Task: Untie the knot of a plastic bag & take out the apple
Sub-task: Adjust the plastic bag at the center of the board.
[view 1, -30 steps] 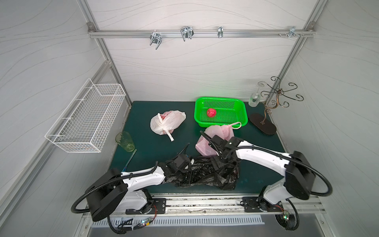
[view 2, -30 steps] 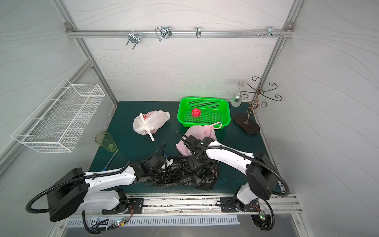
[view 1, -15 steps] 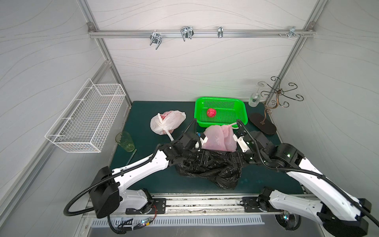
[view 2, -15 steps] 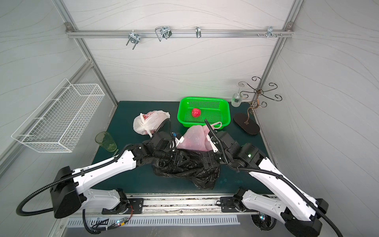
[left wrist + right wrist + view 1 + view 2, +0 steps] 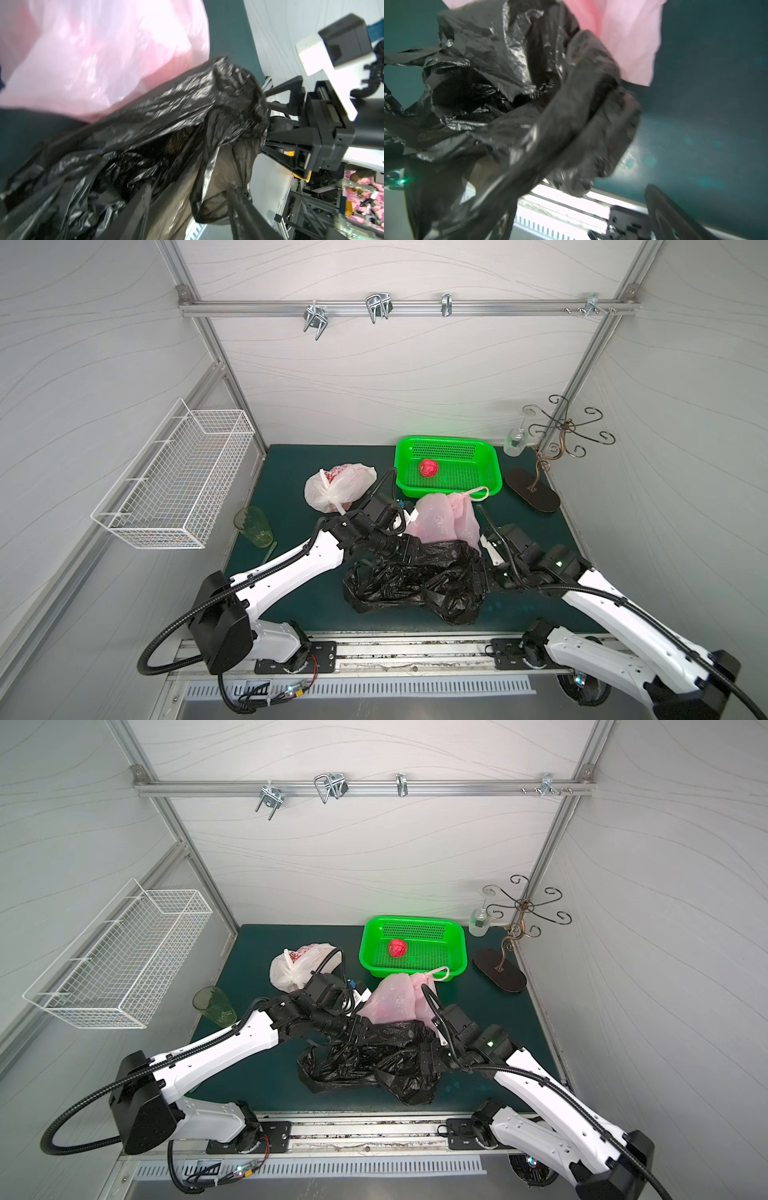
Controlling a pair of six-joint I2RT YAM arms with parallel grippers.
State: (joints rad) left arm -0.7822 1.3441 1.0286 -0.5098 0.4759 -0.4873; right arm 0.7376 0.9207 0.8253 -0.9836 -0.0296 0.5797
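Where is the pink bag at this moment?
In both top views the pink bag lies right of centre, directly in front of the green basket and against the far edge of the black bag.

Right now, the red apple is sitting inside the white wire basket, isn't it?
Not quite. The red apple sits inside the green basket at the back of the table, not the white wire basket. Both top views show it.

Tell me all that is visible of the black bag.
The black bag is thin, glossy, crumpled plastic, lying slack and spread on the green table, near the front. No knot shows. The pink bag touches its far edge. The left gripper and the right gripper, jaws apart, reach into its folds from opposite sides.
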